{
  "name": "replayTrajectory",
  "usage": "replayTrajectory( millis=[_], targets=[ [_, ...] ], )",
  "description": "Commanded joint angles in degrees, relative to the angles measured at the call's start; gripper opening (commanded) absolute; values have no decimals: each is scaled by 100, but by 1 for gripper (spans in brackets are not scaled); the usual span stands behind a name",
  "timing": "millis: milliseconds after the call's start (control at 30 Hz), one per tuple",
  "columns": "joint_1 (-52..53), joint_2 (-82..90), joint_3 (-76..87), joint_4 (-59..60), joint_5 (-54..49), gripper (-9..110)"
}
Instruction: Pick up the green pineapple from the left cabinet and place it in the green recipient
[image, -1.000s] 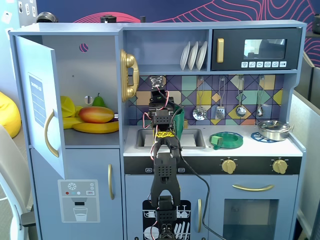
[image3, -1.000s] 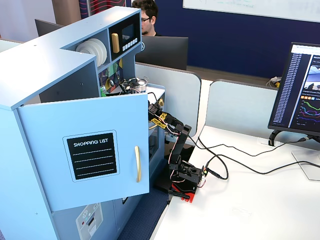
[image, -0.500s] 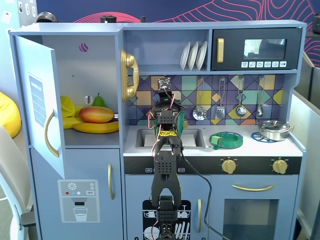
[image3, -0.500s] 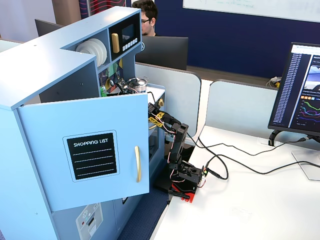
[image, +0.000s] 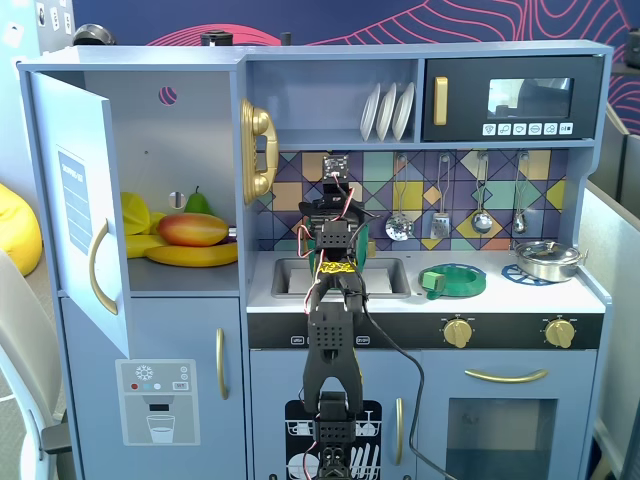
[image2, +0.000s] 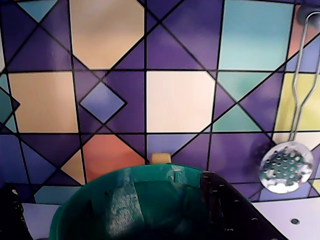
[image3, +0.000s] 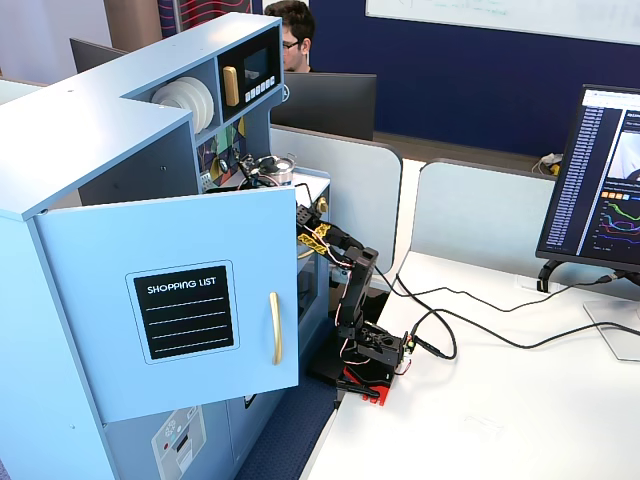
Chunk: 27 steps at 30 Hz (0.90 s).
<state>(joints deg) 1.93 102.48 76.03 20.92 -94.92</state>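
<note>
My gripper (image2: 110, 186) is open, with black fingers (image2: 227, 210) at the lower left and lower right of the wrist view. It hangs right above the mouth of the green recipient (image2: 150, 200), a dark green pot in front of the tiled backsplash. Nothing shows between the jaws. In a fixed view the arm (image: 335, 300) reaches over the sink and hides most of the pot (image: 365, 243). The left cabinet (image: 170, 150) stands open. The green pineapple is not visible in any view.
The cabinet shelf holds a mango (image: 192, 229), bananas (image: 190, 257) and a green pear (image: 198, 203). A flat green dish (image: 452, 280) and a steel pan (image: 545, 258) sit on the counter. A slotted spoon (image2: 286, 165) hangs at right. The open door (image3: 190, 310) juts out.
</note>
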Motion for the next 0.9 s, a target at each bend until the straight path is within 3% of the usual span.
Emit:
replayTrajectory(
  millis=[0,400,867],
  targets=[
    [-70,1327,694,53,-35,40],
    [325,4904,4263,1266,88,37],
    [246,7119,7532,3067,422,34]
  ],
)
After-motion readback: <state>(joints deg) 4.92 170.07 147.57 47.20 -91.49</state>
